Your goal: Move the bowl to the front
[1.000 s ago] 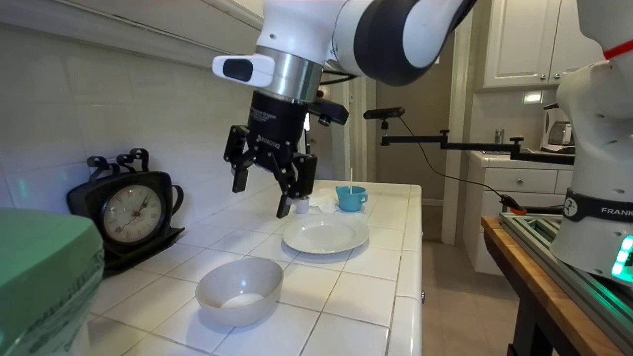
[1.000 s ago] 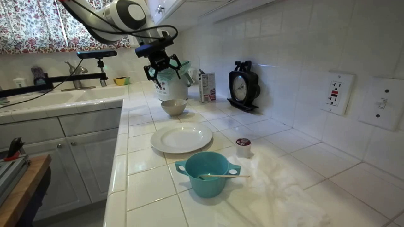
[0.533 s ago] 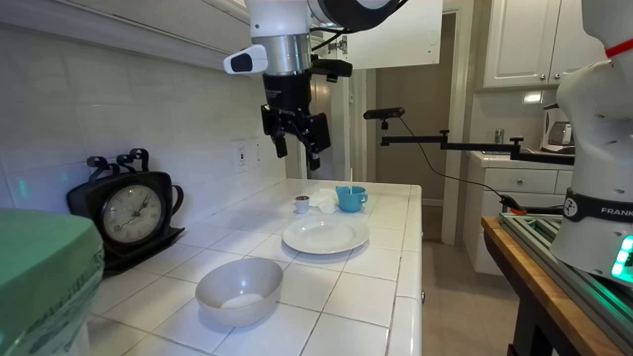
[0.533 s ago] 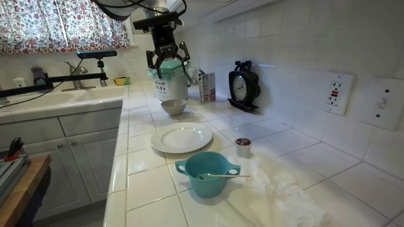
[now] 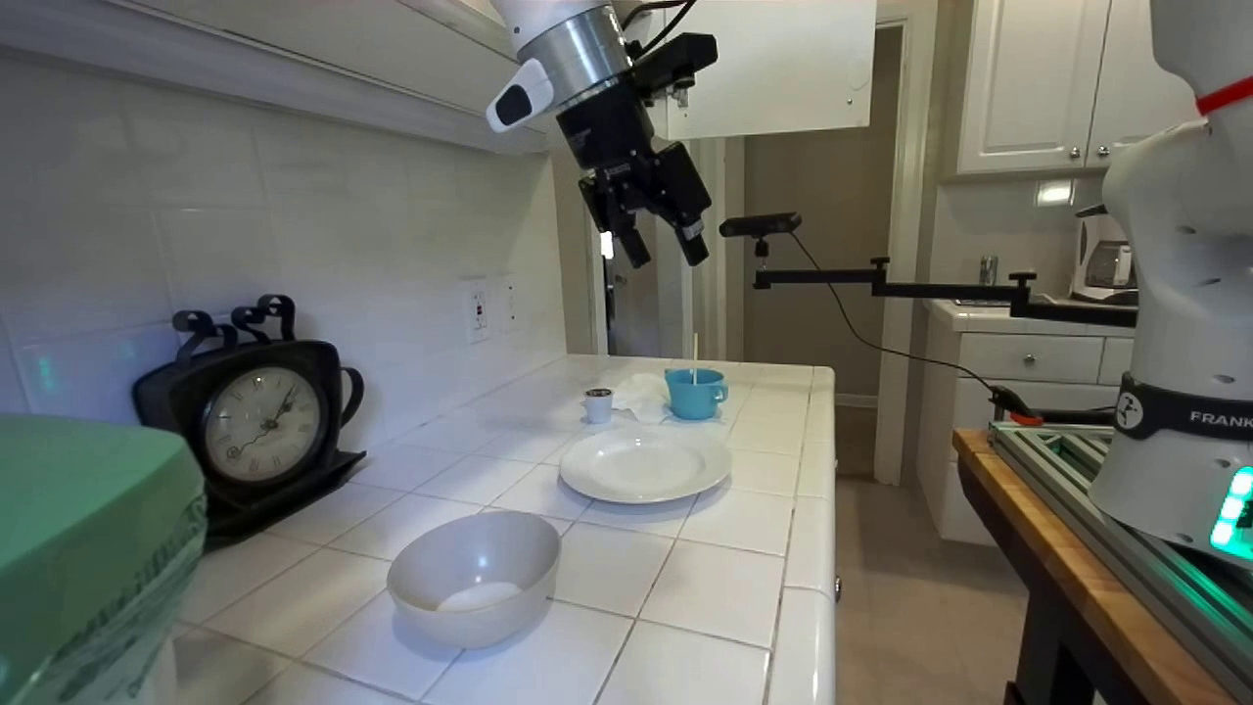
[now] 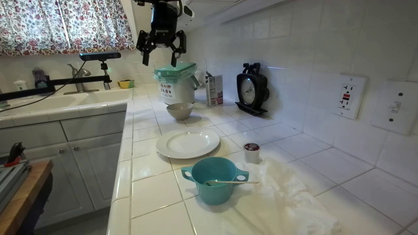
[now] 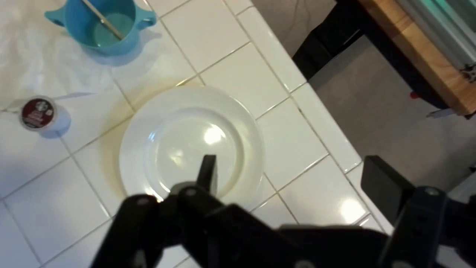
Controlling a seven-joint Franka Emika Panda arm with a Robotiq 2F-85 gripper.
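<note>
The bowl (image 5: 475,578), small, round and pale white-grey, sits upright on the white tiled counter. It also shows in an exterior view (image 6: 180,111), between the green-lidded bin and the white plate. It is out of view in the wrist view. My gripper (image 5: 668,253) is high above the counter, tilted, well away from the bowl. It also shows in an exterior view (image 6: 160,62) and in the wrist view (image 7: 291,163). Its two fingers are wide apart with nothing between them. In the wrist view the white plate and bare tiles lie below the fingers.
The white plate (image 5: 645,465) lies near the bowl. A blue cup (image 6: 215,186) with a stick, a small pod (image 7: 39,113) and crumpled paper (image 6: 287,202) lie beyond it. A black clock (image 5: 259,421) stands by the wall. The bin (image 6: 178,85) and a box (image 6: 214,90) stand behind the bowl.
My gripper has risen and moved away from above the bowl, over toward the plate, and its tilt has changed. It stays open. The bowl has not moved.
</note>
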